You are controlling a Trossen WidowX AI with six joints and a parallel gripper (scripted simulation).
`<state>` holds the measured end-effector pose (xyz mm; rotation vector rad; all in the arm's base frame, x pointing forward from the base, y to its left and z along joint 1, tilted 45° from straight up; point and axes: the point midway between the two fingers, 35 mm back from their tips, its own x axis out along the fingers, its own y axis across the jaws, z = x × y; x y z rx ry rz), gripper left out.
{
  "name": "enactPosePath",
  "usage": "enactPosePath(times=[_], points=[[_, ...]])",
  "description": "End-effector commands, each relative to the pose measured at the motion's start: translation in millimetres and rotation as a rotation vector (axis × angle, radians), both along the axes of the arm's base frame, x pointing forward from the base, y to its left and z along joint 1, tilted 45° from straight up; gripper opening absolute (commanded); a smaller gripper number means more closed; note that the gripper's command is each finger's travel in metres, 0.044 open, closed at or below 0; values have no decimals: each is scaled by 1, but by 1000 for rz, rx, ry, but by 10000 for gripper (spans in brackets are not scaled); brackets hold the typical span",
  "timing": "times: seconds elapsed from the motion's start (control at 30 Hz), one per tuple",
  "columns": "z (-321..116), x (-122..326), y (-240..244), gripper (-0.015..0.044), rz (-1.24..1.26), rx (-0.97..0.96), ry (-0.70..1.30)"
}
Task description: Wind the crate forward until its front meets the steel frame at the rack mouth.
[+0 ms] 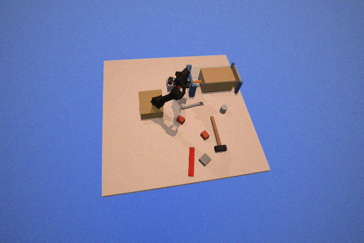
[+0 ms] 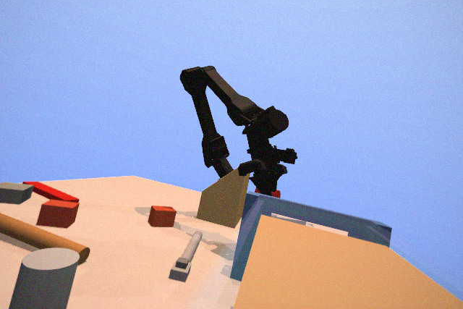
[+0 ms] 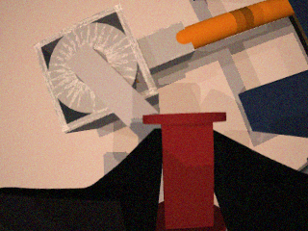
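Note:
The winch (image 1: 169,87) (image 3: 59,72) is a pale square housing with a round ribbed drum. The winch handle's grey crank arm (image 3: 113,89) reaches from above the drum to its upright red grip (image 3: 188,178). My gripper (image 1: 178,86) (image 2: 267,191) (image 3: 180,135) is shut on the red grip, one black finger on each side. The brown crate (image 1: 219,74) (image 2: 317,264) sits flat behind the blue steel frame (image 1: 194,89) (image 2: 317,206) (image 3: 279,106), with a gap between its front and the frame. An orange bar (image 1: 197,81) (image 3: 231,23) spans that gap. The key is hidden.
A brown block (image 1: 147,99) (image 2: 222,202) is by the arm's base. A grey wrench-like tool (image 1: 192,105) (image 2: 192,247), grey cylinder (image 1: 223,109) (image 2: 45,283), mallet (image 1: 215,131), two red cubes (image 1: 180,119) (image 1: 205,135), red bar (image 1: 191,162) and grey block (image 1: 205,159) lie toward the front.

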<state>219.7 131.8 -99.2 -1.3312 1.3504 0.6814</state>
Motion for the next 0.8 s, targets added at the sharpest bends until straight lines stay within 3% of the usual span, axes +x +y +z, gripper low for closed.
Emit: enactPosePath(times=[0.0,0.77], points=[[0,0,0,13,0,0,-1],[-4,3,-1,0,6,-9,3]])
